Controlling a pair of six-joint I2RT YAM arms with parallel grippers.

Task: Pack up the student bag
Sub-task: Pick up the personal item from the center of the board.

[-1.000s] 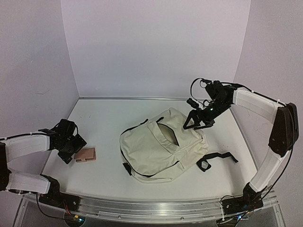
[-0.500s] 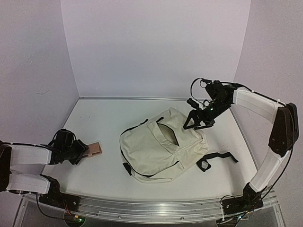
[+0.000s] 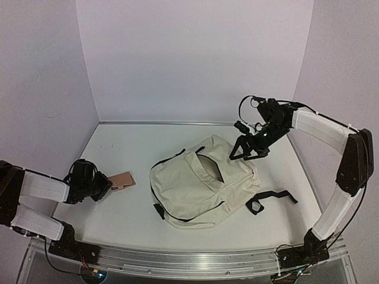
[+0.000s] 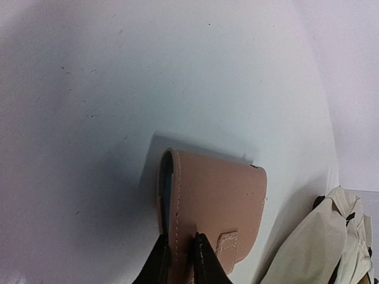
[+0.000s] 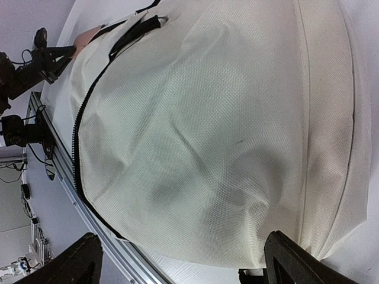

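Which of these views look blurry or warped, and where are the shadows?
Top view: wide-angle, walls bow slightly at the edges, light even. Left wrist: the wallet throws a dark shadow on the table; nearby fingers slightly soft. Right wrist: bag weave sharp.

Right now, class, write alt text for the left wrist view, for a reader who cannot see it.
The left hand pinches the near edge of a stitched pink-tan wallet, with the white table behind it. A corner of the cream student bag shows at lower right.
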